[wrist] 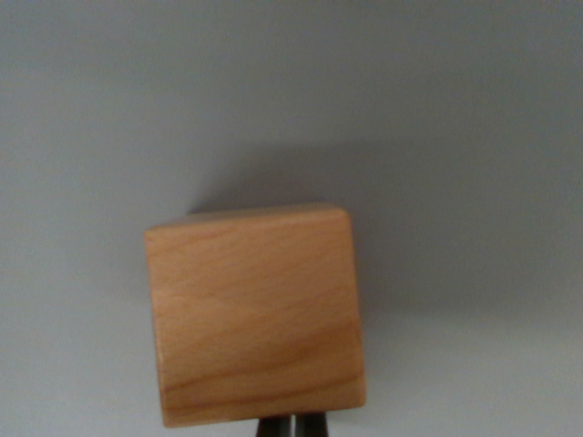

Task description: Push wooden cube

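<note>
On the wrist view's left there is only the plain grey surface (73, 137), smooth and evenly lit, a little paler toward the near edge.

Moving right, the wooden cube (255, 319) sits in the lower middle of the view, resting on that grey surface. It fills much of the near half. Its broad face shows light, honey-coloured wood with grain lines running slightly slantwise across it, and its corners are softly rounded. The cube is turned a touch, so its far edge tilts up toward the right. A soft shadow (301, 177) spreads on the surface beyond its far edge and off to the right.

Just below the cube's near edge, at the very bottom of the view and slightly right of centre, a small dark part of the gripper (291, 426) peeks out. It shows as 2 dark tips with a thin pale line between them, so the tips look drawn close together. They sit right against the cube's near side, though whether they actually touch it is hard to tell.

On the right the grey surface continues, bare apart from the shadow.
</note>
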